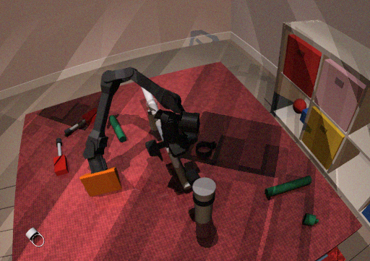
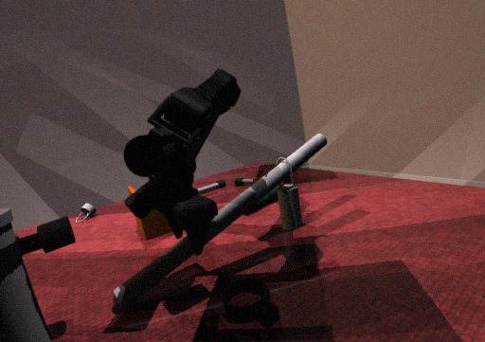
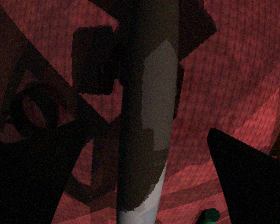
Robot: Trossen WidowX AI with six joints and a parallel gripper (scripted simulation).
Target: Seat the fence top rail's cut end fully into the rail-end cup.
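The grey-white rail slopes through the wire loop on the short post. Its cut end is down near the mat, outside and lower than the black end cup. The cup juts from the brace band, high on the big post just under its pale cap. My gripper is open at the rail's middle, one finger on each side. The wrist view shows gaps beside the rail; contact further up the fingers is hidden.
A loose black band lies beside the rail. An orange block stands by the arm's base. Green tubes, a green cap and a white loop cap lie around. A shelf stands at right.
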